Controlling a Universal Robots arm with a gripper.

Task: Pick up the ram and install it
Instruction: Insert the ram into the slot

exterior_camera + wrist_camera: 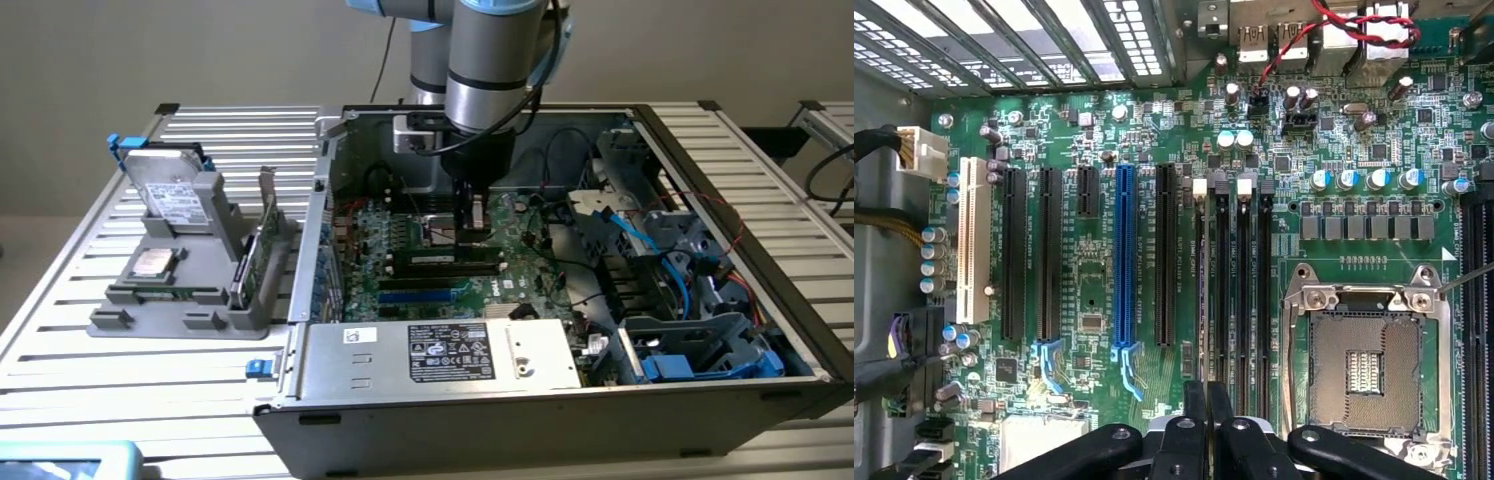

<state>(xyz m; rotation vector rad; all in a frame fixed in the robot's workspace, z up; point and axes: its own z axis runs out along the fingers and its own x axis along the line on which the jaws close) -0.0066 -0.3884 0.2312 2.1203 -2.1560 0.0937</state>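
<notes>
Robot gripper (470, 238), fingers pressed together with nothing between them, hangs inside the open computer case (534, 420), just above the ram (447, 262), which appears seated upright in the motherboard (1094, 130).

One blue slot (1124, 265), one white slot (976, 240), one CPU socket (1366, 365), maybe four memory slots (1222, 290).

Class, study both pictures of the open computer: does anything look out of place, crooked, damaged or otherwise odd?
Nothing looks damaged, spilled or crooked. The computer case lies open, the green board inside looks intact and its slots run straight. One gap is the empty processor socket beside the slots.
</notes>
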